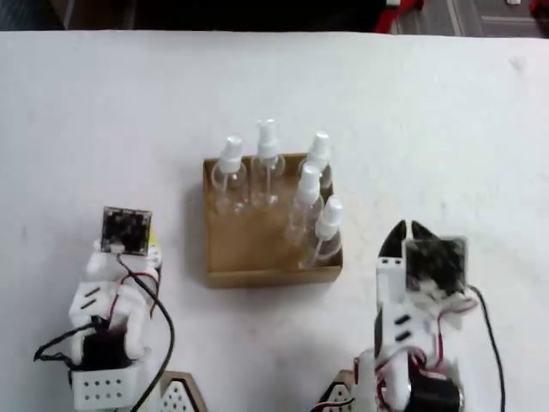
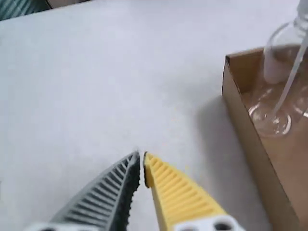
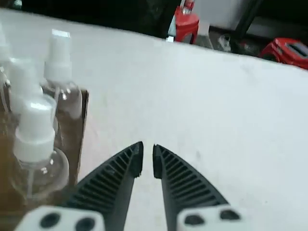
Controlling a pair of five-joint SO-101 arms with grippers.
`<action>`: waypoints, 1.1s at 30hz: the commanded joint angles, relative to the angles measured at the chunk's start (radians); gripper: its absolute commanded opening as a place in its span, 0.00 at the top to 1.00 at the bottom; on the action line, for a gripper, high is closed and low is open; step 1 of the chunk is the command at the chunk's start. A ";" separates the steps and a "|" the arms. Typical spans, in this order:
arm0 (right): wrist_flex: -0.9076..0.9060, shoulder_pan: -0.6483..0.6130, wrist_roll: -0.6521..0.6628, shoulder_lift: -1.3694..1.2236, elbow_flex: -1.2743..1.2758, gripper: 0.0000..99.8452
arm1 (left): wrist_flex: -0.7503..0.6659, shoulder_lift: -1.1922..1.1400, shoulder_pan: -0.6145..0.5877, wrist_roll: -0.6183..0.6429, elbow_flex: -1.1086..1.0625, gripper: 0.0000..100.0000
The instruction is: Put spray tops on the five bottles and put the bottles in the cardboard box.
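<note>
Several clear bottles with white spray tops stand upright inside the shallow cardboard box at the table's middle, among them one at the back left and one at the front right. My left gripper, one finger grey and one yellow, is shut on nothing over bare table, to the left of the box wall; a bottle stands just inside that wall. My right gripper, with black fingers, is slightly open and empty, to the right of the box, apart from the nearest bottle.
The left arm sits at the front left and the right arm at the front right. White table stretches open behind and beside the box. Red objects lie off the table's far edge.
</note>
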State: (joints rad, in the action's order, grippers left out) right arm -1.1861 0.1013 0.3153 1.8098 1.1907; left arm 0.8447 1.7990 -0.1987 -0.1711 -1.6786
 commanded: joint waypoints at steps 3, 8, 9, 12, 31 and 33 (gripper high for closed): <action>0.053 0.048 0.029 -0.004 0.130 0.99 | -0.031 0.008 -0.012 -0.008 -0.014 0.98; 0.166 0.070 0.028 -0.004 0.308 0.99 | -0.009 0.008 -0.012 -0.006 -0.014 0.97; 0.199 0.074 0.028 -0.004 0.351 0.99 | 0.006 0.008 -0.010 -0.006 -0.014 0.97; 0.302 0.105 0.028 -0.004 0.474 0.99 | 0.063 0.008 -0.001 -0.006 -0.014 0.97; -0.079 0.094 -0.063 -0.008 0.499 0.99 | 0.436 0.008 0.062 -0.006 -0.014 0.98; -0.082 0.094 -0.064 -0.008 0.499 0.99 | 0.436 0.008 0.058 0.003 -0.014 0.98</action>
State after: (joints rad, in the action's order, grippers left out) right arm -1.2536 0.2041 0.2601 1.7944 1.6817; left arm 1.2758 1.8006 -0.1158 -0.1772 -1.6909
